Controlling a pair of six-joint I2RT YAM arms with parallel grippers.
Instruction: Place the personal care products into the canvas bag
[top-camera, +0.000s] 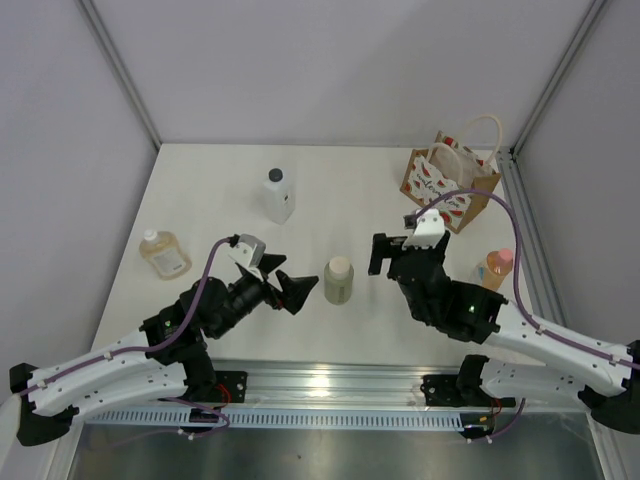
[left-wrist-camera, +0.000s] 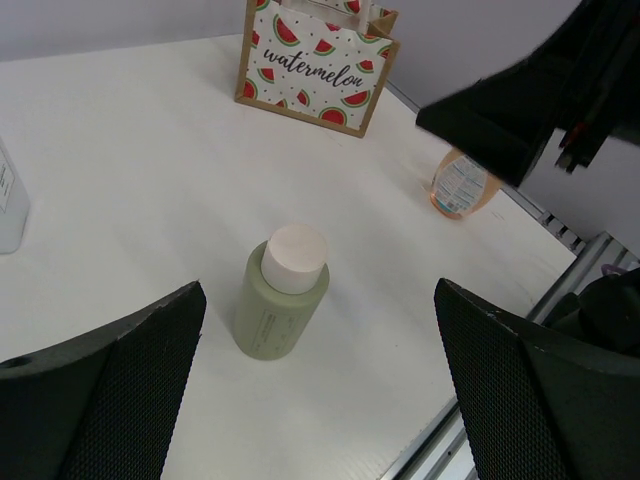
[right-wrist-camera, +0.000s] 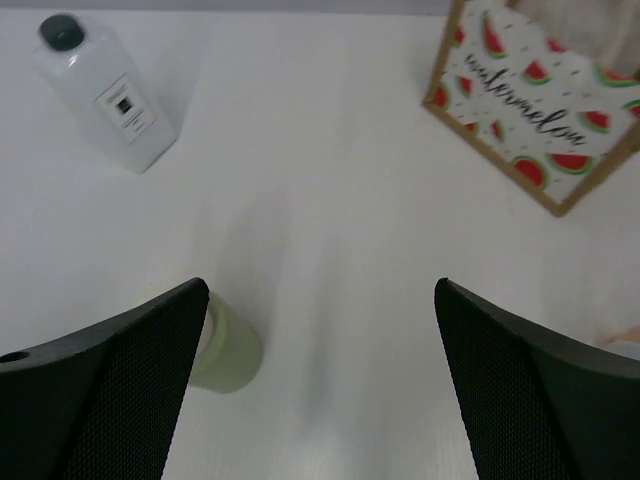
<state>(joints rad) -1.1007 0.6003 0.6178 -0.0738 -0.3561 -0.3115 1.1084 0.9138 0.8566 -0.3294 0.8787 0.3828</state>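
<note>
In the top view, the squat amber flask with white cap (top-camera: 163, 253) stands at 9 o'clock on the white desk (top-camera: 215, 180), near its left edge and well apart from the other things. To its right, at about 11 o'clock, the white bottle with black cap (top-camera: 278, 195) stands upright alone.

The left pincer (top-camera: 290, 280) hangs high over the near part of the desk and points toward 3 o'clock. Its two black fingers (left-wrist-camera: 110, 390) are spread wide and hold nothing. Just beyond its tips stands the beige cylinder with cream cap (top-camera: 338, 280), upright, near the middle of the desk on the 6 o'clock side. In the left wrist view this cylinder is seen in the gap between the two fingers but ahead of them, and no finger touches it.

The right pincer (top-camera: 392, 252) is on the other side of the cylinder and points toward 11 o'clock. It is also wide open and empty. In the right wrist view the cylinder is partly hidden beside the finger on the left of the picture.

The canvas bag (top-camera: 450, 180) stands upright at 2 o'clock, near the far right corner. Its front panel shows watermelon slices and the script "watermelon", and its white rope handles stand up. The orange bottle with pink cap (top-camera: 495, 267) stands at 3 o'clock, close to the right edge, just beside the right arm. All four bottles are on the desk, outside the bag.
</note>
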